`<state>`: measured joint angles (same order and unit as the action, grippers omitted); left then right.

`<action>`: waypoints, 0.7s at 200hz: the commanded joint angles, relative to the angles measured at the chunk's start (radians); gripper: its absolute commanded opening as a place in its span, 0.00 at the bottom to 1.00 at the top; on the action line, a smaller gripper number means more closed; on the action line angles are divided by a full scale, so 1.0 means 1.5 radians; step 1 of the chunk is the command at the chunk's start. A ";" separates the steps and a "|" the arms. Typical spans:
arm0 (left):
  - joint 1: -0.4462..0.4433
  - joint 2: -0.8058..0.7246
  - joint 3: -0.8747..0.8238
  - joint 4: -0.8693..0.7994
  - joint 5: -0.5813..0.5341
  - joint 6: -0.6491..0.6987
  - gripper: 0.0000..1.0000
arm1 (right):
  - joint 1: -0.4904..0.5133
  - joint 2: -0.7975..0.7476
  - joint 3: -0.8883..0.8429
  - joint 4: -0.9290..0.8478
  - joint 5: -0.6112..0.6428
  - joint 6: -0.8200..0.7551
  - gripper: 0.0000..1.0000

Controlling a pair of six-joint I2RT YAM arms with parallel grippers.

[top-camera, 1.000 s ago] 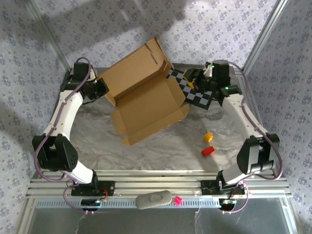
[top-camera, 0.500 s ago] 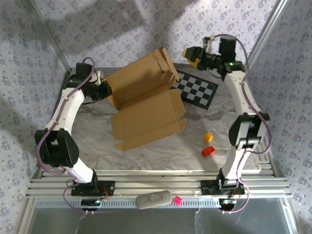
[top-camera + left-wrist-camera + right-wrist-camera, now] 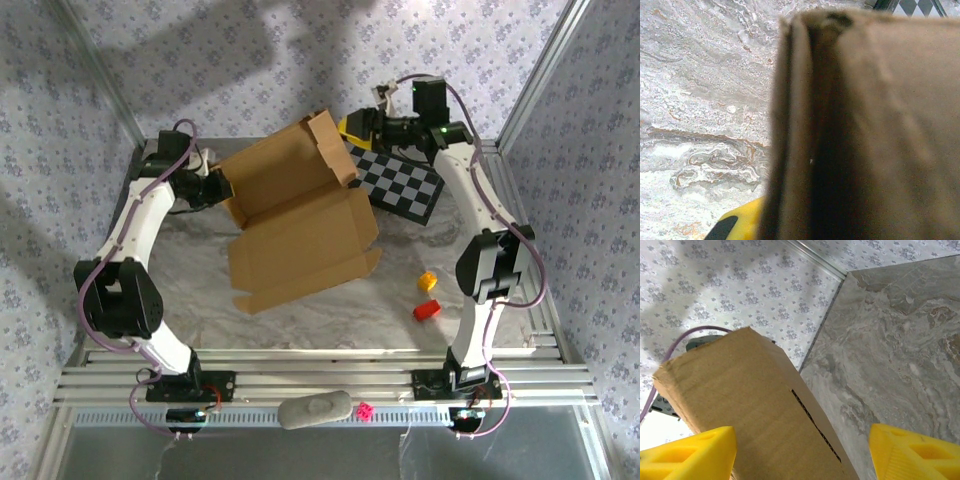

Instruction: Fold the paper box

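While left hand (image 3: 217, 188) pinches paper box (image 3: 300, 232) edge, right hand (image 3: 354, 128) hovers spread

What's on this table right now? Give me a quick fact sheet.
paper box: partly open, rear panel raised
left gripper: clamped on the box's left edge
right gripper: open, fingers either side of the raised panel's far corner
checkered board: flat, behind the box on the right
loose pieces: yellow block, red block, right of the box
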<state>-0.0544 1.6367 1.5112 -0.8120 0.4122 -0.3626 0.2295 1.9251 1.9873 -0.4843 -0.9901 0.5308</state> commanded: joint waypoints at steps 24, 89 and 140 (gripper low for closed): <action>0.000 0.006 0.038 -0.013 0.026 0.007 0.00 | 0.017 -0.041 0.030 -0.117 0.105 -0.109 0.72; -0.008 0.003 0.042 -0.025 0.019 0.010 0.00 | 0.065 -0.090 0.029 -0.152 0.278 -0.171 0.72; -0.010 0.003 0.045 -0.032 0.016 0.012 0.00 | 0.070 -0.109 0.025 -0.126 0.218 -0.151 0.72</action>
<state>-0.0654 1.6447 1.5417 -0.8394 0.4114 -0.3557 0.3367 1.7927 2.0018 -0.6811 -0.6186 0.3054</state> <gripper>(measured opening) 0.089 0.720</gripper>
